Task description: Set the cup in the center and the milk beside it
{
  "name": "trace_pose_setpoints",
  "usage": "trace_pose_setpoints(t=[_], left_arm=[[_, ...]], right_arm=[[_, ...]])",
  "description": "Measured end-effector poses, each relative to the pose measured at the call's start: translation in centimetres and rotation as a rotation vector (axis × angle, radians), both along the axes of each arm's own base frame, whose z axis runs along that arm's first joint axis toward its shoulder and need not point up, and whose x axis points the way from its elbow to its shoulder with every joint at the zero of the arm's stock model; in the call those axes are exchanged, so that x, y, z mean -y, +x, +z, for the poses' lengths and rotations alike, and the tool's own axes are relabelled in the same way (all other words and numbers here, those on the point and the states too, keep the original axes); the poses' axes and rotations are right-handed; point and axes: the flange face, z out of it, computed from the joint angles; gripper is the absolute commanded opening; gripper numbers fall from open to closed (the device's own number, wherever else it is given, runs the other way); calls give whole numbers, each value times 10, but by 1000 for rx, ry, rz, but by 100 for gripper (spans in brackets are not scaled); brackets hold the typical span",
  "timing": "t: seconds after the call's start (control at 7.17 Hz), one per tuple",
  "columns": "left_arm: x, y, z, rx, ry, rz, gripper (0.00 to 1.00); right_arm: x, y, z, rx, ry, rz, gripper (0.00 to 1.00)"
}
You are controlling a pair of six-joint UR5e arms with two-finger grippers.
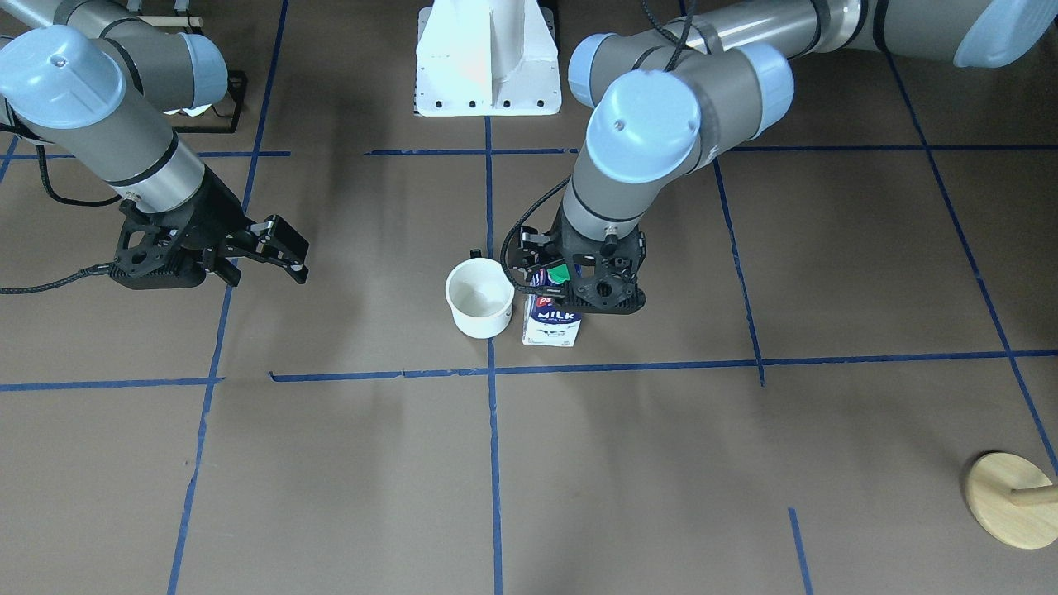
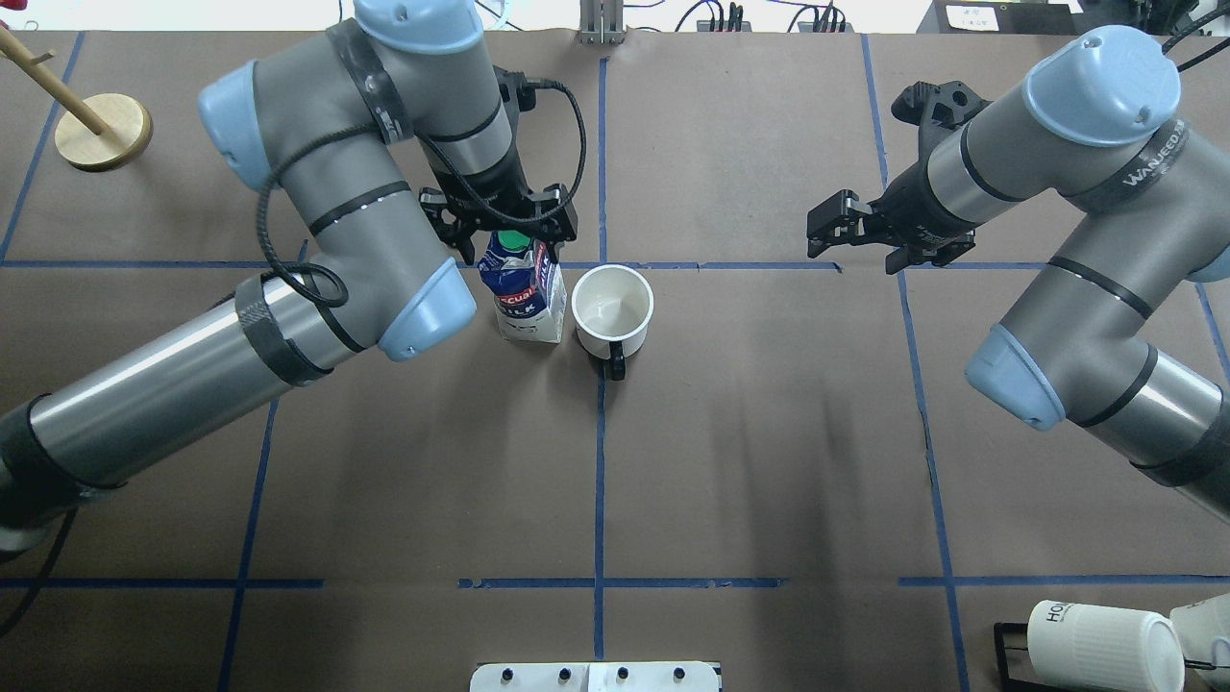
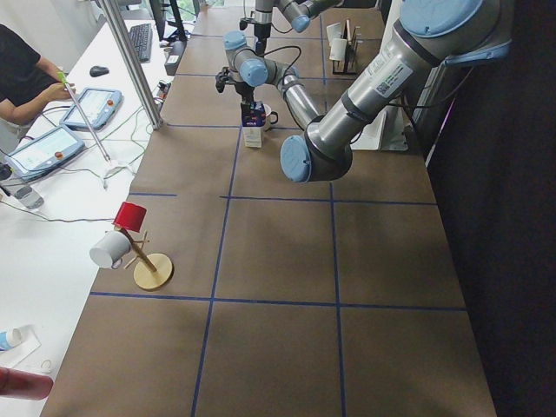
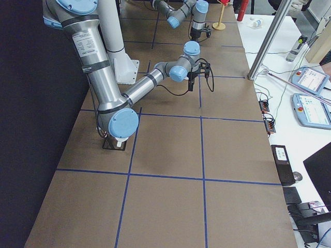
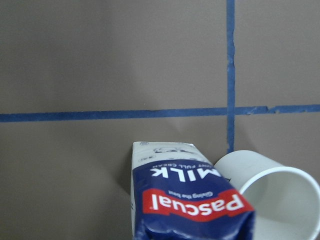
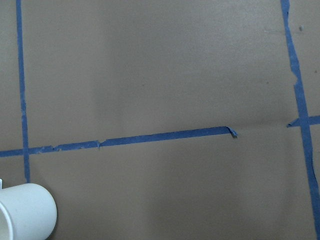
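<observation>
Readable print: the milk carton, one mug and an arm band.
The milk carton (image 5: 192, 200) carries a red label with the brand "Pascual" in white and, on the dark blue below it, the white word "MILK"; both read upside down in the left wrist view, and "MILK" reads upright in the front-facing view. A line of small print between the two is too fine to make out. The ribbed white mug (image 2: 1105, 646) lying at the table's corner shows the black letters "HO", the rest turned out of sight. The right arm (image 2: 1105, 202) has white lettering on a dark band that begins "WAN"; the letters after that are unclear.
</observation>
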Motion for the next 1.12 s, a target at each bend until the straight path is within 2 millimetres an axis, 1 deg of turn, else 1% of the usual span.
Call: trace_pose_setpoints(t=[0.14, 0.28, 0.42, 0.56, 0.7, 0.84, 0.98, 1.12], left_arm=[[5, -51, -2, -25, 29, -56, 100], [6, -100, 11, -33, 53, -106, 100], [5, -147, 37, -25, 87, -133, 100], [3, -196, 76, 5, 137, -129, 100], [4, -244, 121, 41, 176, -105, 100], [8, -296, 176, 81, 215, -60, 100], [10, -347, 235, 125, 253, -5, 100], [11, -398, 298, 167, 282, 58, 100]], right_arm=[[2, 4, 1, 1, 1, 3, 100], [8, 18, 4, 1, 6, 8, 100], [19, 45, 14, -2, 16, 2, 100], [29, 82, 33, -7, 34, -13, 100], [35, 120, 55, -12, 48, -24, 100], [37, 158, 79, -18, 57, -31, 100], [35, 195, 106, -35, 71, -44, 100], [29, 236, 139, -68, 96, -67, 100]])
